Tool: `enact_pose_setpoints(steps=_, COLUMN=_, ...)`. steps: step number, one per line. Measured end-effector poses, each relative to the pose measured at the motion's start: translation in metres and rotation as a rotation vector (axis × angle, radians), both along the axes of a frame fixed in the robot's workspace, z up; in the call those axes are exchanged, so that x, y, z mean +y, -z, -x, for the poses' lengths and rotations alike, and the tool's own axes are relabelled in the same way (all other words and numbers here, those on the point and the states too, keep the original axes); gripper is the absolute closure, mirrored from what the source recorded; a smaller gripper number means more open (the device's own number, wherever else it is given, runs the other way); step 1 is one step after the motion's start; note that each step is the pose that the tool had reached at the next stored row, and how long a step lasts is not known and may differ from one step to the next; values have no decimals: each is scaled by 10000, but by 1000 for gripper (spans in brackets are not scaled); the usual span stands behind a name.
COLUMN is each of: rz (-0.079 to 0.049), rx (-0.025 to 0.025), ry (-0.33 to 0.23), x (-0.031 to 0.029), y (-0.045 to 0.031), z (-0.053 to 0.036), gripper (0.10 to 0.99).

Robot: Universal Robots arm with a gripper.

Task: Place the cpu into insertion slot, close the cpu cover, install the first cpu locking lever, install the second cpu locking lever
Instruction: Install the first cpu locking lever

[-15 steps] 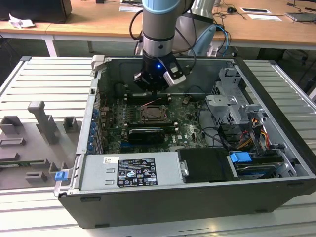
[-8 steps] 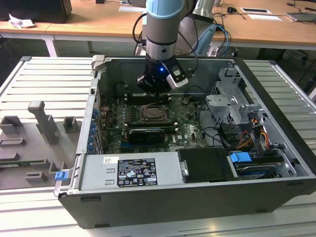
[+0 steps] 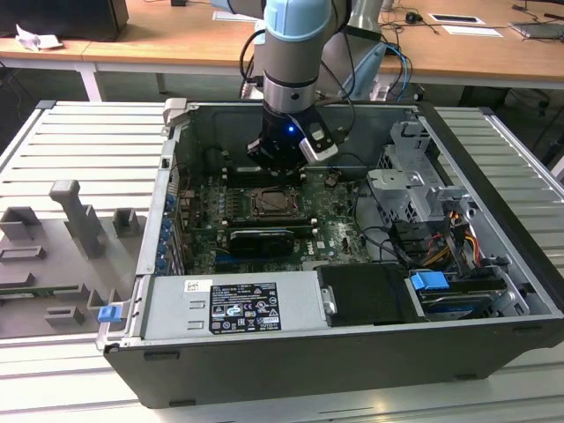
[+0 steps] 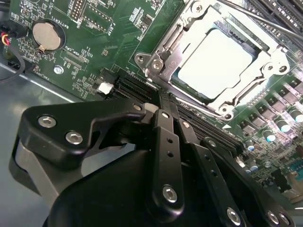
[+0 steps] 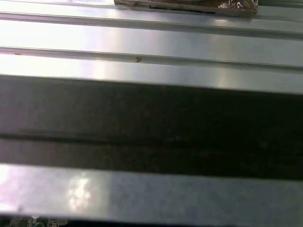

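We found the hand (image 4: 163, 106) poised low over the green motherboard (image 4: 94, 38), its two fingers brought together at the tips and carrying nothing. The cpu (image 4: 215, 64) already lay flat in the insertion slot (image 3: 269, 204), with the cpu cover (image 4: 182, 35) lowered around it as a frame. In the second wrist view the socket sat just beyond the fingertips, near its closest corner, so we judged the hand very close.

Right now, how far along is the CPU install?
Done: the cpu sits in the insertion slot, and the cpu cover lies closed over it, chip showing through its window. In hand: nothing; the pincer hovers beside the socket. Left: I cannot tell whether either locking lever is latched.
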State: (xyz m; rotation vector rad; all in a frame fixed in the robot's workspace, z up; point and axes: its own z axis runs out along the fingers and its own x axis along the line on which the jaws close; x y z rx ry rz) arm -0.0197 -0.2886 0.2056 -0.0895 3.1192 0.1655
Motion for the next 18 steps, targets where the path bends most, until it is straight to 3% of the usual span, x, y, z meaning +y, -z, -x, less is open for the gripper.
enact_pose_setpoints(steps=5, rz=121, rx=-1, ry=21, x=0, y=20, z=-10, gripper=980)
enact_pose_setpoints(steps=11, rz=149, rx=3, ry=33, x=-1, y=51, z=-10, gripper=980)
enact_pose_setpoints(steps=15, rz=37, rx=0, ry=33, x=0, y=56, z=-10, gripper=980)
enact_pose_setpoints(steps=18, rz=20, rx=-5, ry=32, x=1, y=47, z=-11, gripper=980)
